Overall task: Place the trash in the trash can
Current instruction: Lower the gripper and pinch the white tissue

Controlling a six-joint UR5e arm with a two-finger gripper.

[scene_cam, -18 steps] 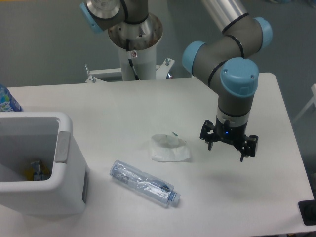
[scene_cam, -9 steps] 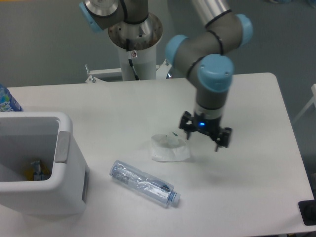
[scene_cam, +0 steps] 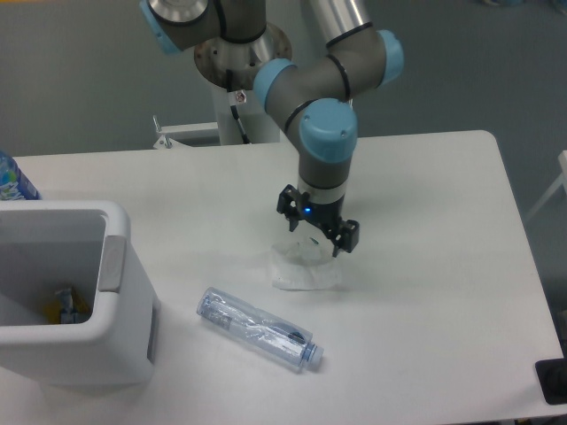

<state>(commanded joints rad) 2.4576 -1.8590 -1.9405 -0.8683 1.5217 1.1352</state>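
A crumpled white paper sheet (scene_cam: 299, 270) lies on the white table near its middle. A crushed clear plastic bottle (scene_cam: 257, 329) with a pale blue cap lies below it, cap pointing right. The white boxy trash can (scene_cam: 84, 354) stands at the left edge, with a grey tab on its rim and some items inside. My gripper (scene_cam: 316, 234) hangs open just above the upper edge of the paper, fingers pointing down, holding nothing.
A blue-labelled bottle (scene_cam: 13, 180) peeks in at the far left behind the trash can. The arm's pedestal (scene_cam: 244, 84) rises behind the table's back edge. A dark object (scene_cam: 554, 381) sits at the right front corner.
The gripper has swept left across the table, from the right side to just above the crumpled paper. It stays open. Paper and bottle have not moved.
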